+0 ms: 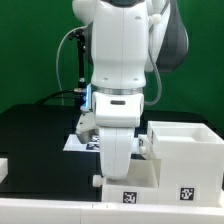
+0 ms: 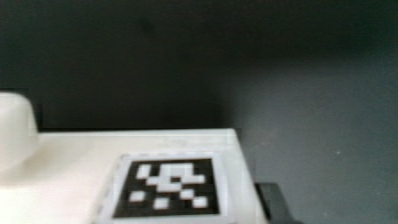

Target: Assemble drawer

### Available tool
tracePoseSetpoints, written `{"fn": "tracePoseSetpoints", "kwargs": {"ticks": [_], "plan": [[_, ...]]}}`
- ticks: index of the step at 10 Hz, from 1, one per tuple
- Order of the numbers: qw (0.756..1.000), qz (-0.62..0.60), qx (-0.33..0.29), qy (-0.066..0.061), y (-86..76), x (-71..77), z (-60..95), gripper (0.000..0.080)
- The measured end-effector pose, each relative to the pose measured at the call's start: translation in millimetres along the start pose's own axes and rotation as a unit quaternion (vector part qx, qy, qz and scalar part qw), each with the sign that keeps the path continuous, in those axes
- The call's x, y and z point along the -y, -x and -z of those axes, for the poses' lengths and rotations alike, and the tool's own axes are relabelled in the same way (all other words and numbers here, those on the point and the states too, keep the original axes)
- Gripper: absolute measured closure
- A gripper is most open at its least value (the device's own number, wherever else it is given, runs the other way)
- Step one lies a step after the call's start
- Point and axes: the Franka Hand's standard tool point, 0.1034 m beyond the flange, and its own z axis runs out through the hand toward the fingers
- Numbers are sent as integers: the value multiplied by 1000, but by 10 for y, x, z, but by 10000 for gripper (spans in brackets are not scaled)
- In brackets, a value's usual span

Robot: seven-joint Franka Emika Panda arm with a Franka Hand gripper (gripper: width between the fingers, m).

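Note:
The drawer point(image 1: 128, 186) is a small shallow white box with a square marker tag on its front. It sits on the dark table, against the left side of the tall white housing point(image 1: 186, 160) as the exterior view shows it. My gripper point(image 1: 118, 170) is down on the drawer, shut on it. In the wrist view the drawer's tagged white face point(image 2: 173, 186) fills the space at the jaws, and one dark finger point(image 2: 269, 206) presses against its edge. The other finger is hidden behind the white face.
The marker board point(image 1: 82, 141) lies on the table behind the arm. A white part point(image 1: 3, 168) sits at the exterior view's left edge. A rounded white part point(image 2: 15, 140) shows beside the drawer in the wrist view.

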Motion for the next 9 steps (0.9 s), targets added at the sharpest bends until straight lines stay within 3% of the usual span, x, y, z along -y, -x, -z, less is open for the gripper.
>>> {"fn": "tracePoseSetpoints", "kwargs": {"ticks": [4, 9], "plan": [[1000, -6, -2, 17, -25, 25, -27, 759], [1000, -7, -4, 21, 36, 107, -71, 759]]}}
